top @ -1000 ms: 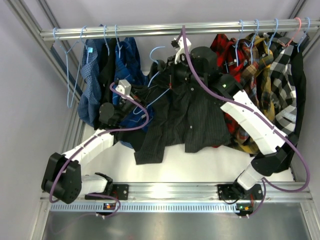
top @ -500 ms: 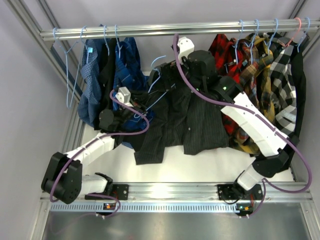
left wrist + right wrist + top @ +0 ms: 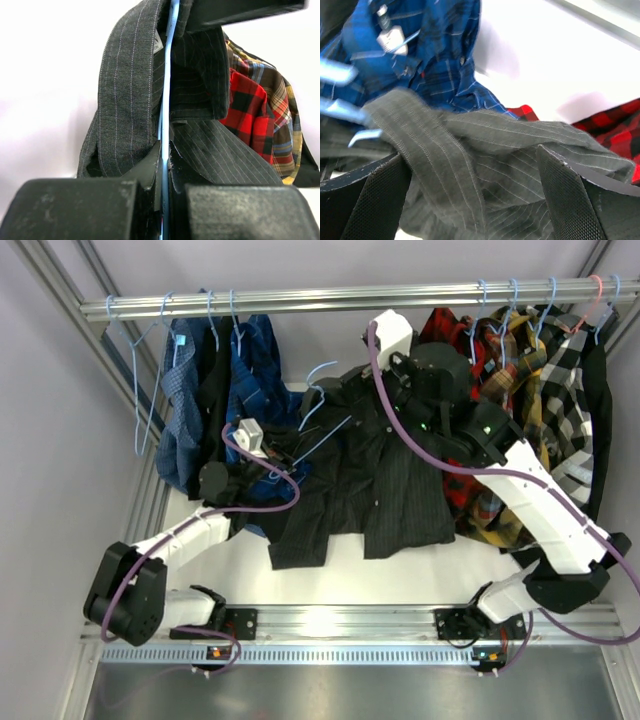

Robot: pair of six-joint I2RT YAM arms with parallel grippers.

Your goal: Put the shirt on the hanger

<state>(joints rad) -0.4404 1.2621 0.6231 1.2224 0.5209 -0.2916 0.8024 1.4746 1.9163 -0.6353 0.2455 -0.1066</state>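
Note:
The dark pinstriped shirt [image 3: 385,480] hangs draped in the middle, its collar up round the light-blue wire hanger [image 3: 318,375]. My left gripper [image 3: 283,455] is shut on the hanger's wire. In the left wrist view the wire [image 3: 168,95] runs straight up from between the shut jaws [image 3: 165,162] into the shirt's collar [image 3: 130,95]. My right gripper [image 3: 362,390] is near the collar's top. In the right wrist view it [image 3: 470,197] stands wide open, with slack shirt cloth [image 3: 495,150] lying between the fingers [image 3: 570,200], which do not pinch it.
A metal rail [image 3: 300,302] crosses the top. Blue checked shirts [image 3: 255,370] and bare hangers [image 3: 148,390] hang at the left. Plaid shirts [image 3: 510,350] hang at the right, and a red plaid one [image 3: 470,505] is just behind the dark shirt.
My right gripper has opened, let go of the shirt at the collar and drawn back to the right. The left gripper keeps its hold on the hanger, nearly still.

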